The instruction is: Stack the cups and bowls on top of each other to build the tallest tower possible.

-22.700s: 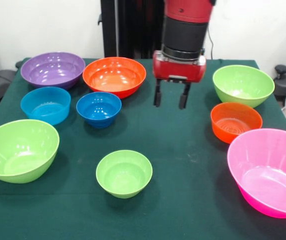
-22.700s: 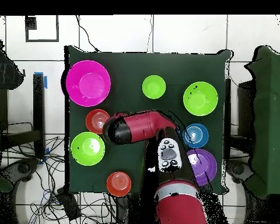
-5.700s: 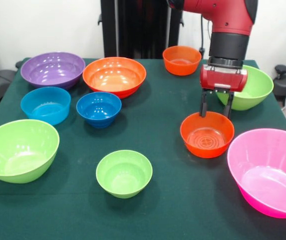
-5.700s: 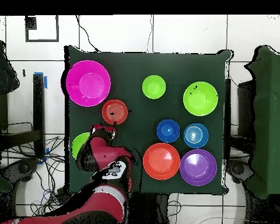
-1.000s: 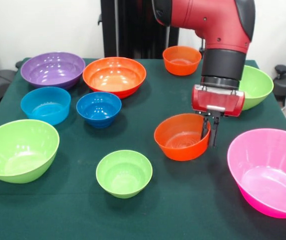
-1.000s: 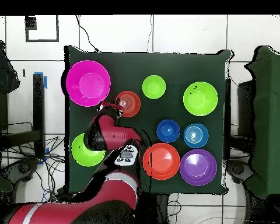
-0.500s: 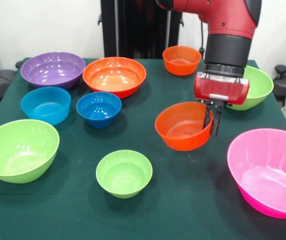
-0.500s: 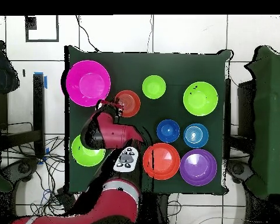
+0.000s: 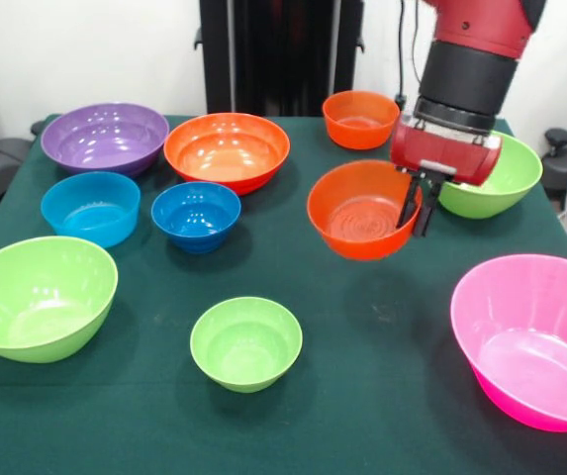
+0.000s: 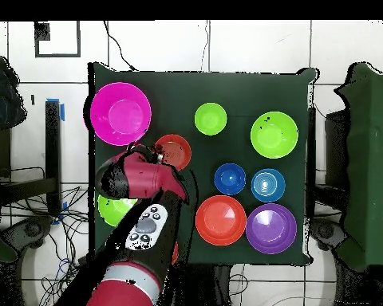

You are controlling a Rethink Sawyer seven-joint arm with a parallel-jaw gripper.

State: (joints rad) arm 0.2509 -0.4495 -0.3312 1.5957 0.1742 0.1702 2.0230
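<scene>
Gripping the rim of a mid-sized orange bowl (image 9: 363, 221), the gripper (image 9: 417, 208) holds it tilted and lifted clear of the green bench (image 9: 382, 396), with the fingers (image 9: 426, 210) closed narrowly on the bowl's right wall, one inside and one outside. From above, this bowl (image 10: 175, 149) shows just beside the pink bowl (image 10: 120, 113), partly under the red arm (image 10: 139, 179). In the front view the pink bowl (image 9: 530, 341) sits at the near right corner, and a lime bowl (image 9: 486, 178) stands behind the gripper, partly hidden by it. A small orange bowl (image 9: 361, 119) rests near the far edge, with the large orange bowl (image 9: 227, 150) to its left and the purple bowl (image 9: 105, 137) beside that. Two blue bowls lie close together on the left: a light blue one (image 9: 90, 207) and a darker, footed one (image 9: 196, 216). A large lime bowl (image 9: 38, 297) sits at the near left, and a small lime bowl (image 9: 245, 343) stands alone near the front middle. No bowls are stacked; each one on the bench stands by itself, mouth up.
</scene>
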